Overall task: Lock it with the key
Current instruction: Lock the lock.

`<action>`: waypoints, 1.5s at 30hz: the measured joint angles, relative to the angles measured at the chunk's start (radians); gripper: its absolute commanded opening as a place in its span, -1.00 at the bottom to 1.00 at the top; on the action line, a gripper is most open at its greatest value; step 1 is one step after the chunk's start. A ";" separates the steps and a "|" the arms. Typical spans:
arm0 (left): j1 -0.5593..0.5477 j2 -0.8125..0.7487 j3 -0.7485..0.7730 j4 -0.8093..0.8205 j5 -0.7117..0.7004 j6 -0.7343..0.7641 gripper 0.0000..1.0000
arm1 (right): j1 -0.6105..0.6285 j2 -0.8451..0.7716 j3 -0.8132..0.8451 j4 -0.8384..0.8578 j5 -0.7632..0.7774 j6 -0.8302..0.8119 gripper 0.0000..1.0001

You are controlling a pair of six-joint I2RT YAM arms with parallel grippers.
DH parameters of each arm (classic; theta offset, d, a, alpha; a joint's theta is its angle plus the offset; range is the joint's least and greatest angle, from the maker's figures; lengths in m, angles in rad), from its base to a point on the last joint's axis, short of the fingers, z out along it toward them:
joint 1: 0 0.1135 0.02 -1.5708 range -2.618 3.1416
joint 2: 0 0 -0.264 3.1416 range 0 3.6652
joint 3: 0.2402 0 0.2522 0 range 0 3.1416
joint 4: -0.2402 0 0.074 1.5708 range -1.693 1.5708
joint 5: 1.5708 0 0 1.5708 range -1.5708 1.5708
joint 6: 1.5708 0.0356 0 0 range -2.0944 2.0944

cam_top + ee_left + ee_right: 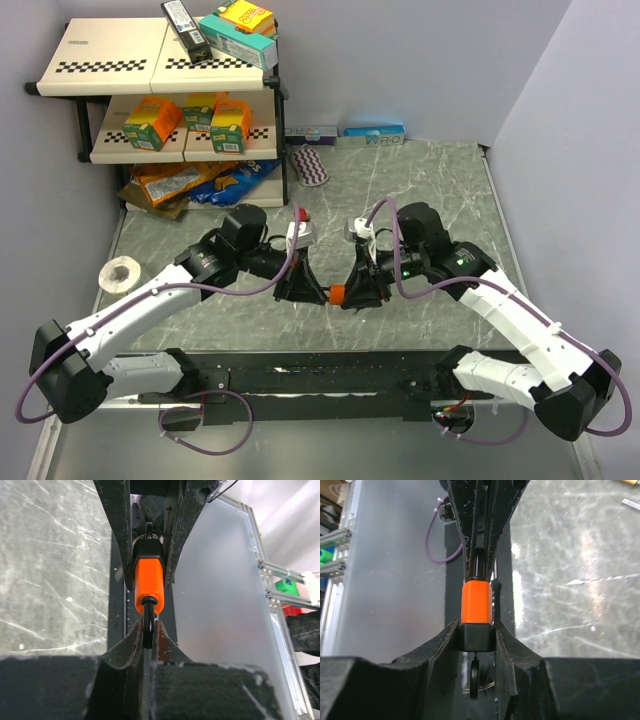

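A padlock [338, 294] with an orange body and a black end is held in the air between both grippers, above the table's front middle. My left gripper [148, 630] is shut on the thin black shackle [148, 616] that comes out of the orange end [148, 580]. My right gripper [477, 635] is shut on the lock's black end [477, 637]; the orange body [476, 602] points away from it. A small black key [475, 677] sticks out of the black end, between the right fingers, untouched. In the top view the left gripper [318, 292] and right gripper [356, 293] face each other.
A three-tier shelf [100, 62] with boxes stands at the back left, snack bags [190, 182] on its lowest tier. A tape roll [122, 273] lies at the left, a patterned pouch [310, 165] behind the arms, flat boxes [375, 132] along the back wall. A black rail [320, 375] runs along the near edge.
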 measured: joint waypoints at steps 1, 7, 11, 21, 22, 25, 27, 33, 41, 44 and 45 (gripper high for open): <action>-0.004 0.000 -0.008 0.010 0.002 -0.013 -0.98 | 0.001 0.000 0.000 -0.006 0.000 0.006 -1.00; -0.010 0.000 -0.033 0.042 0.018 -0.048 -0.98 | 0.010 0.006 0.000 -0.040 0.000 0.017 -1.00; 0.015 -0.006 -0.038 0.048 0.035 -0.048 -0.98 | 0.006 0.004 0.000 -0.029 0.001 0.015 -0.65; 0.187 -0.037 -0.049 0.057 0.053 0.040 -0.98 | -0.187 0.001 0.000 0.056 -0.047 -0.017 0.15; 0.196 -0.038 -0.049 0.043 0.052 0.051 -0.98 | -0.208 0.001 0.000 0.051 -0.049 -0.026 0.14; 0.201 -0.038 -0.049 0.013 0.056 0.085 -0.98 | -0.227 0.001 0.000 0.033 -0.057 -0.053 0.12; 0.201 -0.038 -0.049 0.000 0.063 0.099 -0.98 | -0.227 0.001 0.000 0.030 -0.064 -0.062 0.12; 0.201 -0.038 -0.049 -0.006 0.088 0.103 -0.98 | -0.224 0.006 0.000 0.040 -0.073 -0.064 0.09; 0.187 -0.036 -0.049 -0.008 0.098 0.097 -0.98 | -0.177 0.032 0.000 0.065 -0.080 -0.067 -0.44; 0.185 -0.036 -0.049 -0.008 0.099 0.098 -0.98 | -0.172 0.032 0.000 0.073 -0.085 -0.066 -0.80; 0.185 -0.036 -0.049 -0.010 0.098 0.098 -0.98 | -0.172 0.032 0.000 0.075 -0.086 -0.068 -0.88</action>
